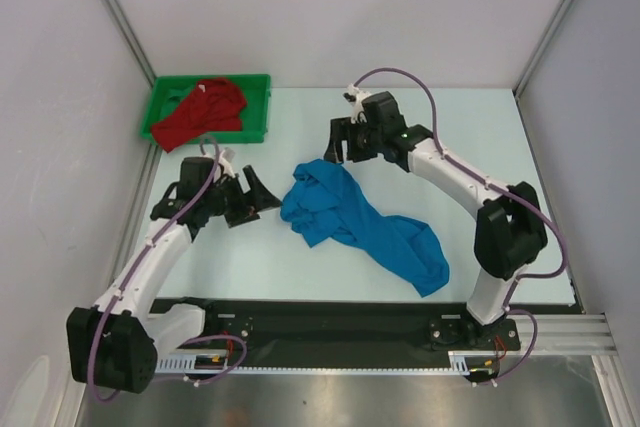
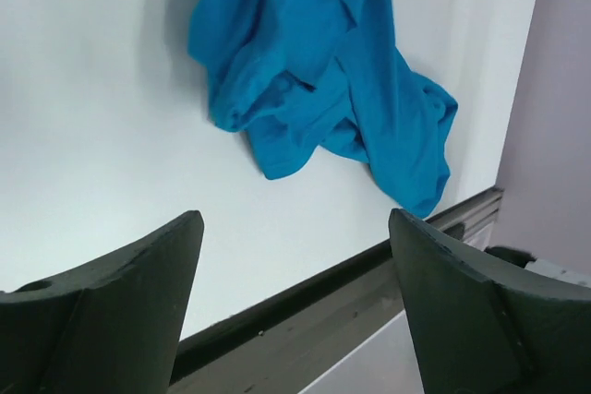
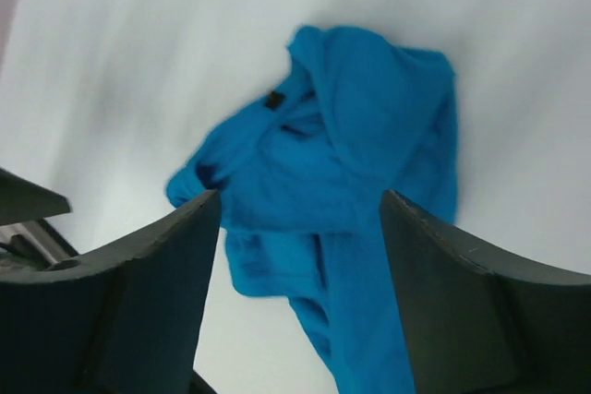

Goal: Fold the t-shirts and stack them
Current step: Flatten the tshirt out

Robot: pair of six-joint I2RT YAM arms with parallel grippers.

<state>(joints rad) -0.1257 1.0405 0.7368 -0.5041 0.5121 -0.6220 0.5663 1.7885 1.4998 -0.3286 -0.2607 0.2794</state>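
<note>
The bright blue t-shirt [image 1: 360, 225] lies crumpled in a long heap in the middle of the table; it also shows in the left wrist view [image 2: 323, 71] and the right wrist view [image 3: 342, 182]. The red t-shirt [image 1: 203, 111] lies bunched in the green tray [image 1: 256, 87] at the back left. My left gripper [image 1: 262, 193] is open and empty, just left of the blue shirt. My right gripper [image 1: 340, 142] is open and empty, above the blue shirt's far end. In both wrist views the jaws stand wide apart with nothing between them.
Grey walls enclose the table on the left, back and right. A black strip and metal rail [image 1: 350, 322] run along the near edge by the arm bases. The table's near edge shows in the left wrist view [image 2: 351, 274].
</note>
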